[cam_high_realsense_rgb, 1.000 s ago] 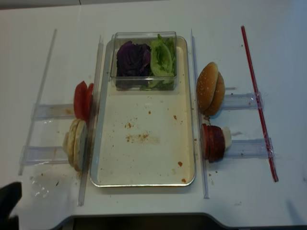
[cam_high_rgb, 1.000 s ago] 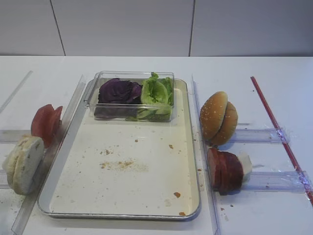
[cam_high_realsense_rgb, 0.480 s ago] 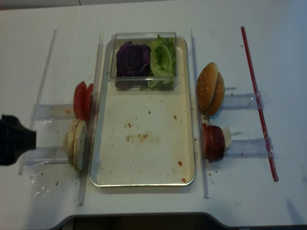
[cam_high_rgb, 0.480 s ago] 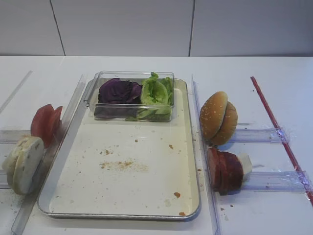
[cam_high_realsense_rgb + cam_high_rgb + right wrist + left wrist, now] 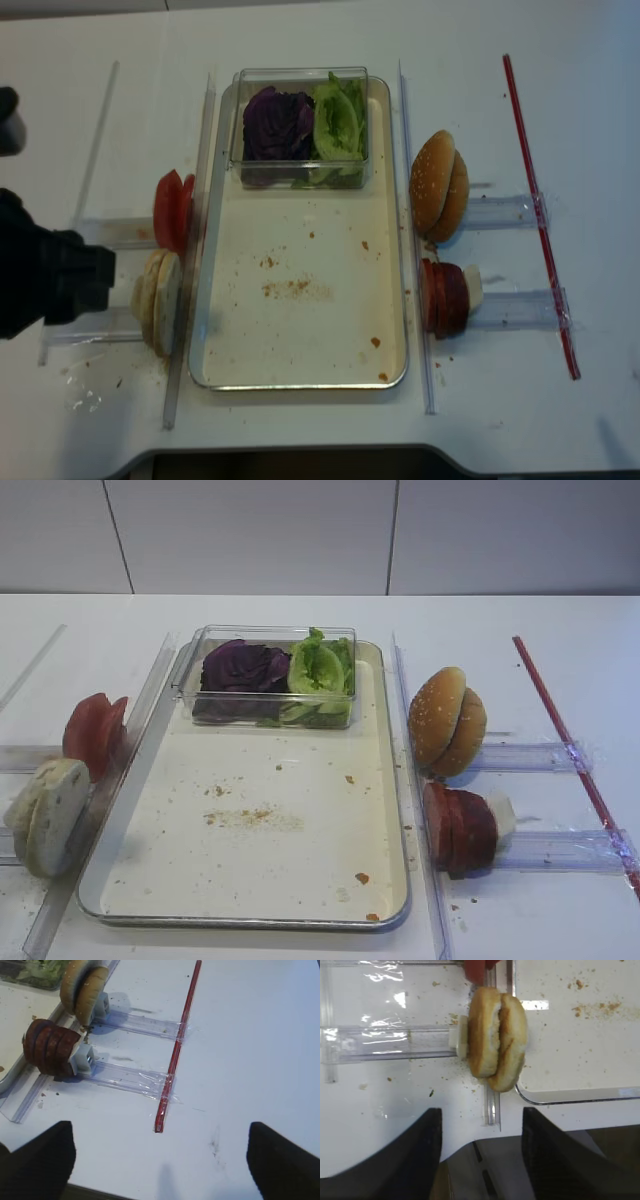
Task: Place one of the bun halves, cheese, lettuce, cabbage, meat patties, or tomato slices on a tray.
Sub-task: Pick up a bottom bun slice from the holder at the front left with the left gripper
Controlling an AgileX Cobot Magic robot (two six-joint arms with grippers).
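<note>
The tray (image 5: 250, 860) lies in the middle of the white bench (image 5: 520, 620), its cream floor bare but for crumbs (image 5: 245, 816). At the tray's far end stands a clear plastic box (image 5: 270, 675) holding purple cabbage (image 5: 240, 667) on its left side and green lettuce (image 5: 318, 668) on its right.

Along the bench's left edge, just outside the tray's left rim, the bun halves (image 5: 45, 815) stand on edge, pressed together, on a clear plastic rail (image 5: 85, 325). Just beyond them the tomato slices (image 5: 93, 734) also stand on edge.

On the right of the tray, golden seeded bun halves (image 5: 446, 721) stand upright on another clear rail (image 5: 530, 756), and nearer the front edge the meat patties (image 5: 458, 830) stand in a tight row against a small white block (image 5: 82, 1058). A red strip (image 5: 575, 755) runs along the bench further toward the right edge.

The left arm (image 5: 45, 285) shows as a dark mass at the left edge of the bench, next to the pale buns. The left pincer (image 5: 481, 1160), seen from its own camera, hangs above the front edge with its two dark fingers (image 5: 415, 1150) about half open and nothing between them; the bun halves lie just ahead of it.

The right pincer (image 5: 160, 1160) is spread wide and holds nothing, over bare bench near the right front corner, well apart from the patties
</note>
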